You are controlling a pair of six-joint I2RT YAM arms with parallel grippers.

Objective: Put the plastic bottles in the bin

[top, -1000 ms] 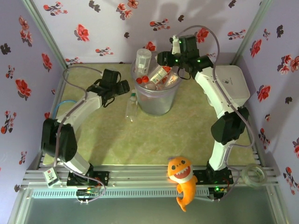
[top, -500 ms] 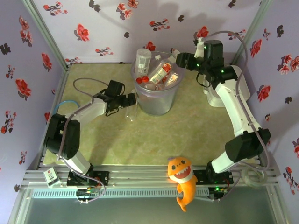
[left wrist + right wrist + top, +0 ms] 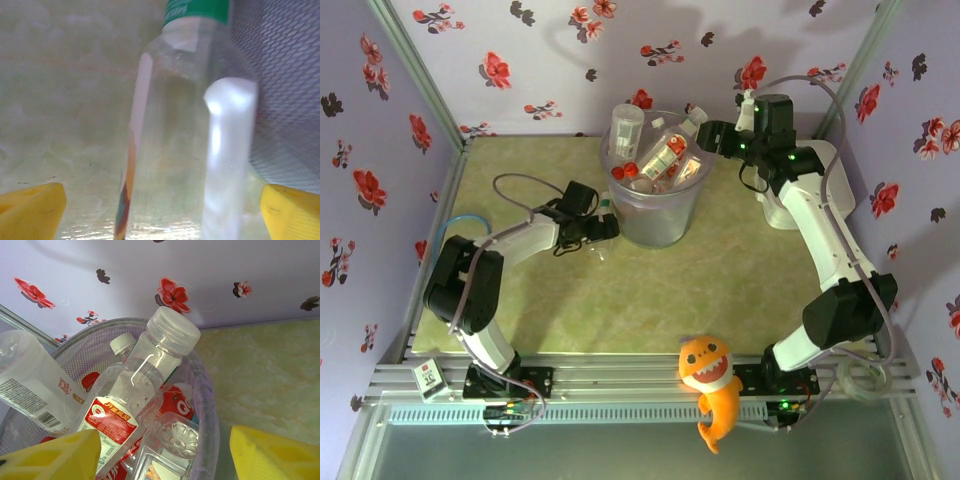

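Status: nearly done, I'd say.

Table [image 3: 570,310]: I see one loose bottle on it, plus the white box [image 3: 773,212] at the right (not the target, ignore).

Bin [image 3: 655,215]: stands at the back centre and is packed. Bottles stick up past the rim at all angles, with a big white-capped one [image 3: 150,365] leaning on top and another poking out at the back left. I can't get an exact count from the pile.

Right gripper [image 3: 703,133]: hangs just off the bin's right rim, looking in. Fingers [image 3: 50,455] are spread wide with nothing between them. No work for it that I can see.

Left gripper [image 3: 608,228]: low at the table, just left of the bin. Fingers [image 3: 30,210] are wide apart, one on each side of the last bottle [image 3: 185,125], with clear gaps on both sides, so no grip yet.

Last bottle: clear, green cap [image 3: 197,11], lying on the table right beside the bin wall, cap toward the back. It may be touching the wall; I can't tell.

Left to do: close on it, lift over the rim, drop. My one worry is that the bin is heaped, so it may sit on top or roll off unless released well inside.
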